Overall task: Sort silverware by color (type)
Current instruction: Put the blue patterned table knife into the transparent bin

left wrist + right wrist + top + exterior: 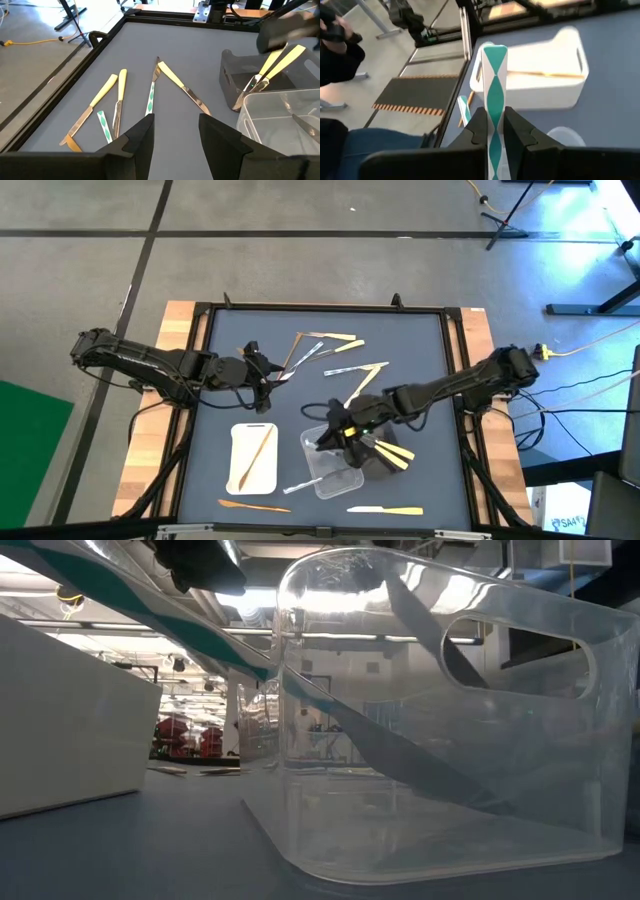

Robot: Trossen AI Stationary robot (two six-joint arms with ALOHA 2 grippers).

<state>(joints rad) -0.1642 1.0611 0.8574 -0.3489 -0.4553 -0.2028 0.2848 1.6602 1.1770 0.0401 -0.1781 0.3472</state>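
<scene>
The right end effector [494, 131] pinches a thin metal utensil with a teal-and-white patterned handle [494, 75] above the clear plastic tray [335, 463]. It looks light, stiff and slick (grip mid-handle). The left end effector [175, 131] hangs open over the worktop's scattered utensils.

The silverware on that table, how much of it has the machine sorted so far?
Partly. A wooden utensil lies in the white tray, and cream-handled knives rest in the black tray. In hand: the right tool grips a teal-patterned utensil over the clear tray. Left: the loose pieces at the far side, near the open left tool, plus a few at the near edge.
</scene>
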